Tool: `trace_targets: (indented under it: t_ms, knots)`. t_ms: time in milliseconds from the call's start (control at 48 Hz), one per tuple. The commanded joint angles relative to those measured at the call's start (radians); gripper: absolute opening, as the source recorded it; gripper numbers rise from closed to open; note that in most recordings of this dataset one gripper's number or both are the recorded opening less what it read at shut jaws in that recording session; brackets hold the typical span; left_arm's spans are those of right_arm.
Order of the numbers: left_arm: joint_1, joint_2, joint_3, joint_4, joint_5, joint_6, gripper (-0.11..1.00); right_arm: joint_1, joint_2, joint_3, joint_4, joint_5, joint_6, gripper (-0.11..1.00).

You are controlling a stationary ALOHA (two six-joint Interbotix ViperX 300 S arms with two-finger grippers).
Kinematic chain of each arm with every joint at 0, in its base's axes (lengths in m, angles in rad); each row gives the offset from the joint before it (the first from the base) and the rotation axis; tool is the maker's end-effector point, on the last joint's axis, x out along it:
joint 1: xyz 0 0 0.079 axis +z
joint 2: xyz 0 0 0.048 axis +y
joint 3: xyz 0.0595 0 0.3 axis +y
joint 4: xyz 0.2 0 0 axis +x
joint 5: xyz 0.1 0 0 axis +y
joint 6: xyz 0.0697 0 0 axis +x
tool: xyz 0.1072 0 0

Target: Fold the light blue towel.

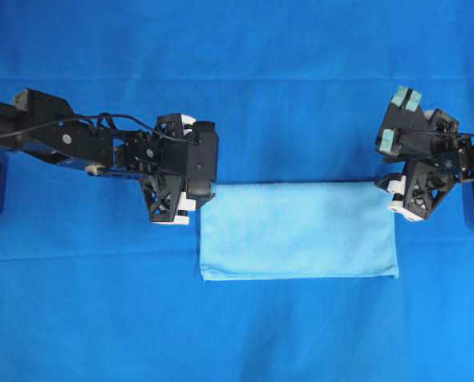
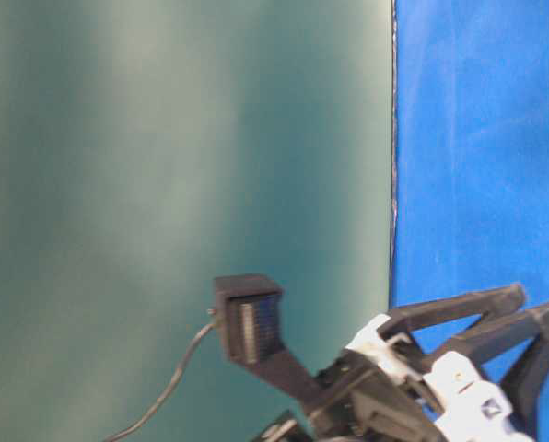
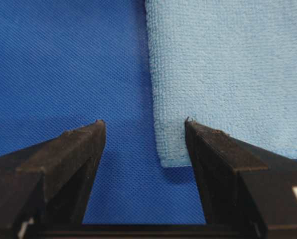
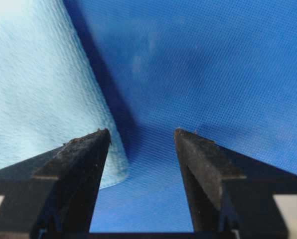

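The light blue towel lies flat as a wide rectangle in the middle of the table. My left gripper hovers at its far left corner, open. In the left wrist view that towel corner lies on the cloth between the fingers, close to the right one, and the left gripper holds nothing. My right gripper hangs at the far right corner, also open. In the right wrist view the towel corner sits beside the left finger, and the rest of the gap of the right gripper shows only table cloth.
A deep royal-blue cloth covers the whole table. The table-level view shows a green wall, a strip of the blue cloth and part of a black and white arm at the bottom.
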Motion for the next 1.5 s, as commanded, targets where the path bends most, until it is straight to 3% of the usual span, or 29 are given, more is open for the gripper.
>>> trace_targets:
  t_ms: [0, 250, 541, 625, 708, 771, 854, 1208, 1479]
  knots:
    - [0.009, 0.015, -0.006, 0.0, -0.035, 0.0, 0.63, -0.012, 0.017, 0.006, -0.002, -0.038, 0.0, 0.59]
    - [0.028, 0.092, -0.005, 0.0, -0.069, 0.0, 0.63, -0.032, 0.061, 0.048, -0.002, -0.144, 0.0, 0.58]
    - [0.018, 0.089, -0.005, 0.0, -0.037, -0.003, 0.61, -0.032, 0.058, 0.046, -0.002, -0.121, 0.0, 0.55]
    - [0.006, 0.084, -0.012, 0.0, 0.014, 0.003, 0.52, -0.032, 0.06, 0.044, -0.002, -0.114, 0.0, 0.37]
    - [0.003, 0.081, -0.021, 0.0, 0.063, 0.005, 0.31, -0.032, 0.057, 0.046, -0.002, -0.112, 0.0, 0.12]
    - [0.003, 0.075, -0.028, 0.0, 0.103, 0.005, 0.15, -0.031, 0.054, 0.048, -0.002, -0.114, 0.0, 0.0]
    - [0.005, 0.071, -0.034, 0.0, 0.133, 0.005, 0.03, -0.032, 0.048, 0.046, -0.002, -0.114, -0.008, 0.0]
    - [0.005, 0.002, -0.071, 0.0, 0.181, 0.064, 0.03, -0.032, -0.014, 0.037, 0.003, -0.094, 0.005, 0.0]
    - [0.005, -0.132, -0.14, 0.002, 0.337, 0.044, 0.03, -0.006, -0.196, -0.032, 0.005, 0.112, -0.006, 0.0]
